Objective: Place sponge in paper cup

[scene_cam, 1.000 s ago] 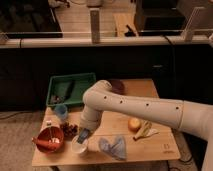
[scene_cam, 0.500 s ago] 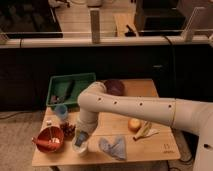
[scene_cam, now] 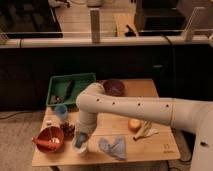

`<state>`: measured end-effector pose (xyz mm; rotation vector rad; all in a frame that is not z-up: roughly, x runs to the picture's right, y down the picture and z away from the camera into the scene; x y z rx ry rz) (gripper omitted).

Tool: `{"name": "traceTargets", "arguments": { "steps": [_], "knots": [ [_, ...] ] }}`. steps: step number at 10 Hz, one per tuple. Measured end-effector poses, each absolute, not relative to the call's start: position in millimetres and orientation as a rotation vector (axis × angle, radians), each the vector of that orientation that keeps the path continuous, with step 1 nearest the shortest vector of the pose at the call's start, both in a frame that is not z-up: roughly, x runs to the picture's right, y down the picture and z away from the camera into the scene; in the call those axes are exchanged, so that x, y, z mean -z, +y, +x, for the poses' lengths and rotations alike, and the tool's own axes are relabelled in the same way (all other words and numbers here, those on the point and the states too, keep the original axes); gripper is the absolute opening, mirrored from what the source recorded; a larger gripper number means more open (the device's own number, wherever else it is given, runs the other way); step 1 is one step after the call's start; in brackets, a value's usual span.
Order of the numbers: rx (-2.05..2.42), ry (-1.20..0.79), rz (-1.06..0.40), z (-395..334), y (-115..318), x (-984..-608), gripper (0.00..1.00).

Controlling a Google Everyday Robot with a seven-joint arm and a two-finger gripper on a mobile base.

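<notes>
A white paper cup (scene_cam: 79,146) stands near the front edge of the wooden table (scene_cam: 150,150), left of centre. My gripper (scene_cam: 81,136) hangs straight down from the white arm (scene_cam: 130,107) and sits right over the cup's mouth, hiding most of it. Something bluish shows at the gripper's tip against the cup. I cannot tell whether that is the sponge. No sponge shows clearly anywhere else on the table.
A red bowl (scene_cam: 48,139) with items sits left of the cup, with dark grapes (scene_cam: 66,129) between them. A blue cloth (scene_cam: 113,147) lies to its right. A blue cup (scene_cam: 61,111), green tray (scene_cam: 70,89), purple bowl (scene_cam: 114,87), apple (scene_cam: 134,125) and banana (scene_cam: 146,131) lie around.
The arm's elbow has swung a little to the left and the gripper has come down closer onto the paper cup. The other things have not moved.
</notes>
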<state>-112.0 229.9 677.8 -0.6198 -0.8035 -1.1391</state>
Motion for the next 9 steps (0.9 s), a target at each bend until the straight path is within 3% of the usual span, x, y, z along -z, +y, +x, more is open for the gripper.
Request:
{"name": "traceTargets", "arguments": {
  "steps": [3, 9],
  "knots": [
    [1.152, -0.806, -0.625, -111.0, 231.7, -679.5, 0.05],
    [1.177, -0.806, -0.630, -108.6, 233.1, -682.3, 0.19]
  ]
}}
